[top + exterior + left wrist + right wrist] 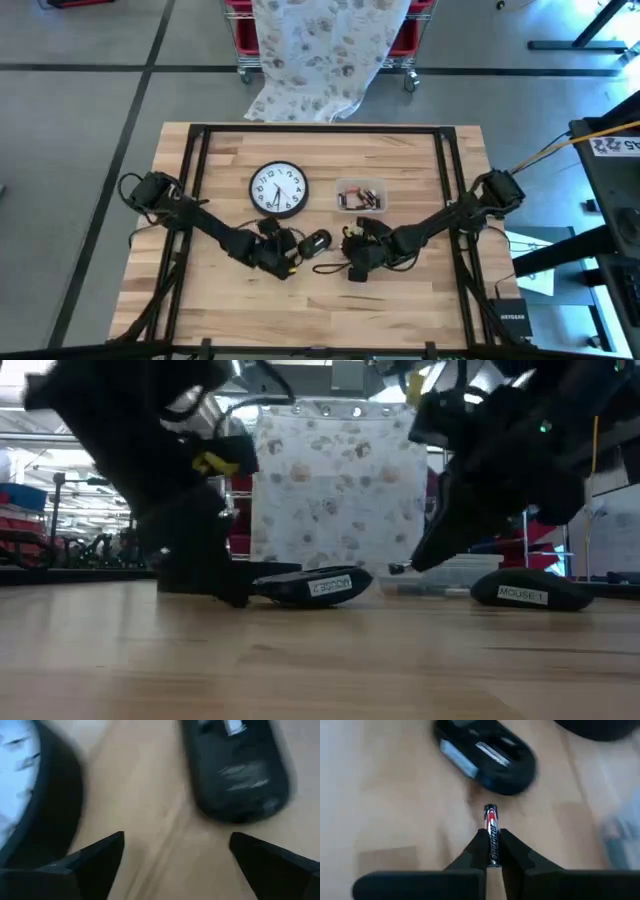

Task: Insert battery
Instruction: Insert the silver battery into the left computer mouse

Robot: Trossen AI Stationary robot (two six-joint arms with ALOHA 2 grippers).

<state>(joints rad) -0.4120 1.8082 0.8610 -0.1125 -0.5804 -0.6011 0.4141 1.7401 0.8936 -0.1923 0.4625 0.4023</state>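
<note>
A black mouse (316, 242) lies belly-up on the wooden table, its battery bay (482, 751) open. My right gripper (491, 837) sits just to the mouse's right (352, 258), shut on a red-and-black AAA battery (490, 820) whose free end points at the mouse. On the mouse's left my left gripper (175, 850) stands open (288, 258) with bare table between its fingers; the mouse (235, 767) lies just ahead of it. A second flat dark piece labelled MOUSE (520, 595) lies on the table in the low view. My right gripper pinches the battery's rear half (492, 851) between its two fingertips. The battery lies along the fingers and sticks out forward past them. In the low view its tip (400, 568) is clear of the table, roughly level.
A round wall clock (278, 189) lies face up just beyond the left gripper. A small clear tray with spare batteries (360, 196) sits beyond the right gripper. A patterned cloth (320, 50) hangs behind the table's far edge. The near half of the table (320, 310) is bare wood.
</note>
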